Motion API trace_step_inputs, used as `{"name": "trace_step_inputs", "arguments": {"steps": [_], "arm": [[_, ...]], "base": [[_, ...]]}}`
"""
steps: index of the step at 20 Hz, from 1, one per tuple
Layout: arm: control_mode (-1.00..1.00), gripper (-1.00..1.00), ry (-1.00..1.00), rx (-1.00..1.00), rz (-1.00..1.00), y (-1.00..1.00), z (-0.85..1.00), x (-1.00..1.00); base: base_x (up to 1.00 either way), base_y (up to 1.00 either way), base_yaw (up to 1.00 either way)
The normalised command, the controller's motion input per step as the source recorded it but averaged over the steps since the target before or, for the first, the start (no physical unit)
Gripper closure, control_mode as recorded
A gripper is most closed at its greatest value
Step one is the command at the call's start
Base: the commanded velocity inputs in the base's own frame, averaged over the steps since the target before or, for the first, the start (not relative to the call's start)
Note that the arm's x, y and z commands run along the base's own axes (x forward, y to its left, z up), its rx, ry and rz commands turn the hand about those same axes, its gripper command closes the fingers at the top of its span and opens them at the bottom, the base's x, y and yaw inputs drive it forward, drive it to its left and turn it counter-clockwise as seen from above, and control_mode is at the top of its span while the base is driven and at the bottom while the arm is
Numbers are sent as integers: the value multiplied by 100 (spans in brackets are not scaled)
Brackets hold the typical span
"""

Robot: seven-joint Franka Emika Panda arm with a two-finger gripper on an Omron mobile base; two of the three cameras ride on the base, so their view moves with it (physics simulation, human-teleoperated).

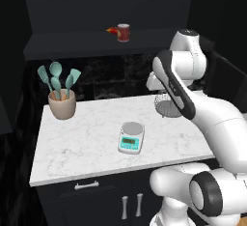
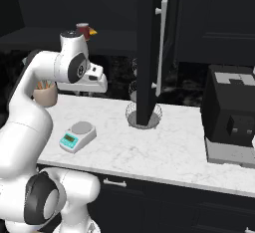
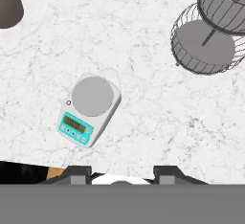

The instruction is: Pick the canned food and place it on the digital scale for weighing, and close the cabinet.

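White marble counter [image 3: 158, 117] lies beneath your gripper [image 3: 122, 173], its jaws spread wide around nothing. One teal-and-white digital scale [image 3: 89, 108] sits amid open stone, round plate bare. One dark-red can [image 1: 123, 32] stands on the cabinet [image 1: 96, 44] shelf; one door [image 2: 145, 53] hangs open.

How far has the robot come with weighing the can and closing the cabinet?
Nothing looks done yet. The canned food stands on the shelf in the cabinet, whose door hangs open. The digital scale has a bare plate. The hand is above the counter with nothing in it. Picking, placing and closing are all left.
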Motion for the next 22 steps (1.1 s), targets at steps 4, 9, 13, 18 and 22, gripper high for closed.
{"name": "trace_step_inputs", "arguments": {"steps": [4, 9, 13, 18, 22], "arm": [[-100, -100, -8, -3, 0, 8, 0, -34], [-100, -100, -30, -3, 5, 20, 6, -86], [-100, -100, -55, 1, 0, 0, 49, -68], [-100, -100, -63, 6, 0, 0, 54, -55], [-100, -100, -40, 5, 0, 0, 79, -38]], "base": [[0, 0, 0], [0, 0, 0], [0, 0, 0], [0, 0, 0], [0, 0, 0]]}}
